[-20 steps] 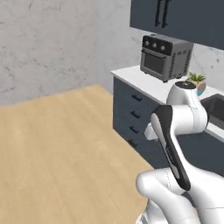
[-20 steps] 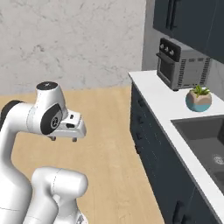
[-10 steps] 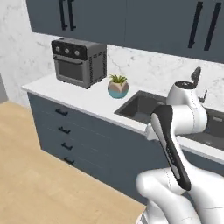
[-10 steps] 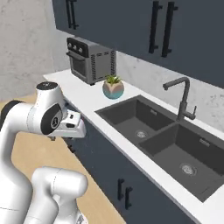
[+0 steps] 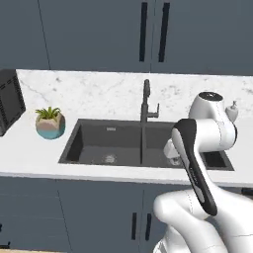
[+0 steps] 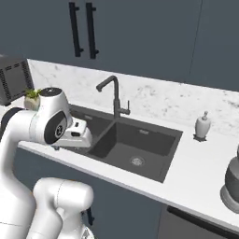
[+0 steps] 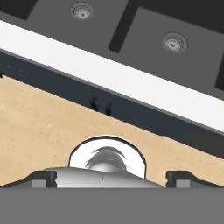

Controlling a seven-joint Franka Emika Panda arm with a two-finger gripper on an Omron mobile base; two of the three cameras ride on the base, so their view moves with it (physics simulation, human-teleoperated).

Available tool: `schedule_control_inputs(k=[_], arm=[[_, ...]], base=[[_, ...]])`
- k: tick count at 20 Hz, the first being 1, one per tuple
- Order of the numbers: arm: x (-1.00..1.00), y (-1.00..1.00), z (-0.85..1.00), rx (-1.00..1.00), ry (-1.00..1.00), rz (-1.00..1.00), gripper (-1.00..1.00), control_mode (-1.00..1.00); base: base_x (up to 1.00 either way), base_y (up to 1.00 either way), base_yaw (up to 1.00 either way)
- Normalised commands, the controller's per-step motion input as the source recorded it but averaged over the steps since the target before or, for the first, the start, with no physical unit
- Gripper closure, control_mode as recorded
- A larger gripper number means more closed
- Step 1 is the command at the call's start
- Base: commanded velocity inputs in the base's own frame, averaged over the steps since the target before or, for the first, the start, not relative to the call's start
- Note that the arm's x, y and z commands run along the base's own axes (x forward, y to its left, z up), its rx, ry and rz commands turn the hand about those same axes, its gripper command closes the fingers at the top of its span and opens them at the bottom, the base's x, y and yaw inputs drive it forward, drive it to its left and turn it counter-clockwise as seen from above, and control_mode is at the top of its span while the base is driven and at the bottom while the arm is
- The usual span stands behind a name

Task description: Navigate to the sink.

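Note:
The sink is a wide dark grey double basin set into the white counter, straight ahead in the left base view. A tall slim dark faucet rises behind its divider. From the right base view, the sink and faucet lie just right of my arm. My gripper hangs in front of the counter edge, folded close to the arm. In the hand view, the gripper is open and holds nothing, its fingertips far apart, above the wooden floor. Both drains show at the top.
A potted plant and a dark toaster oven stand left of the sink. A white soap dispenser and a dark round vessel stand to its right. Dark cabinet fronts with handles run below the counter.
The whole picture has swung: the base has turned and driven from the toaster-oven end of the counter to face the sink. The arm keeps the same folded pose.

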Motion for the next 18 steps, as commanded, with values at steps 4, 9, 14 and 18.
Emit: schedule_control_inputs(k=[4, 9, 14, 18], arm=[[0.00, 0.00, 0.00, 0.00, 0.00, 0.00, -1.00, 1.00], [0.00, 0.00, 0.00, 0.00, 0.00, 0.00, -1.00, 1.00], [0.00, 0.00, 0.00, 0.00, 0.00, 0.00, -1.00, 1.00], [0.00, 0.00, 0.00, 0.00, 0.00, 0.00, -1.00, 1.00]], base=[[0.69, 0.78, -0.61], [0.72, 0.98, -0.44], [0.75, 0.34, -0.17], [0.25, -0.04, 0.02]])
